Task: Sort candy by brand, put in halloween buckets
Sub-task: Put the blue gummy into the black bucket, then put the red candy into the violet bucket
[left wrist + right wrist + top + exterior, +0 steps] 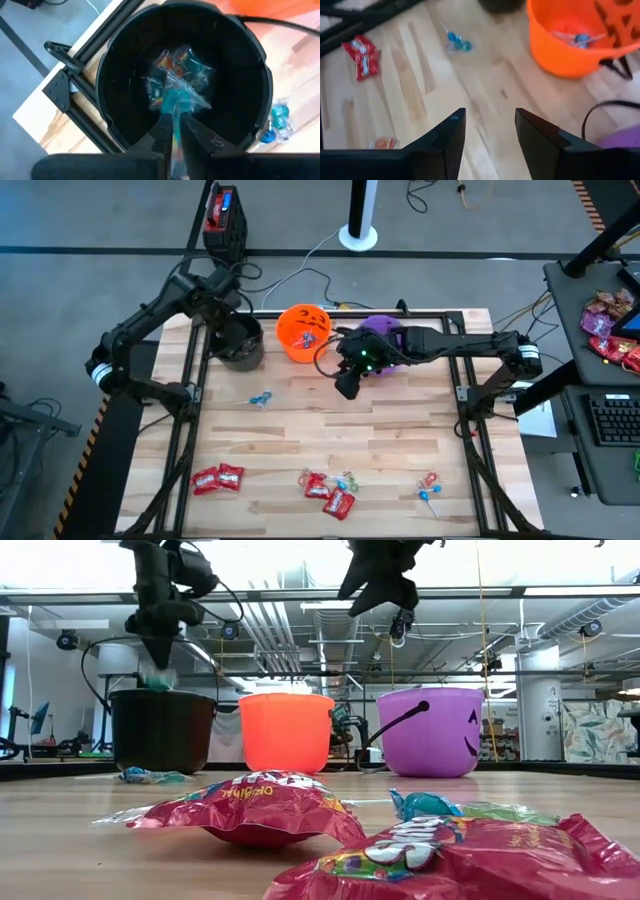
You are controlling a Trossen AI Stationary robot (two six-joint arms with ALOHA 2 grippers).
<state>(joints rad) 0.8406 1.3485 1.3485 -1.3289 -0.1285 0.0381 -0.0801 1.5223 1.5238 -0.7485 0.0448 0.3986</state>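
Three halloween buckets stand in a row at the table's far side: black (240, 340), orange (303, 332) and purple (385, 335). My left gripper (175, 132) hangs over the black bucket's mouth (182, 75), shut on a blue twist-wrapped candy (180, 100). More wrapped candy (175, 57) lies on that bucket's floor. My right gripper (345, 385) hovers open above the table in front of the orange and purple buckets, with nothing between its fingers (447, 137). Loose candy lies on the table: blue pieces (261, 399), red packets (217, 477) and lollipops (428, 488). My left gripper pinches the blue candy's wrapper end (175, 127) between its two fingers. The fingers come from above, pointing steeply down. The rest of the candy hangs below the fingertips, clear of the bucket's rim and floor.
More red packets and blue pieces (330, 492) lie near the table's front edge. The orange bucket holds a few sweets (577, 37). A black frame rail (75, 65) runs beside the black bucket. Bare wood lies in the table's middle (340, 435).
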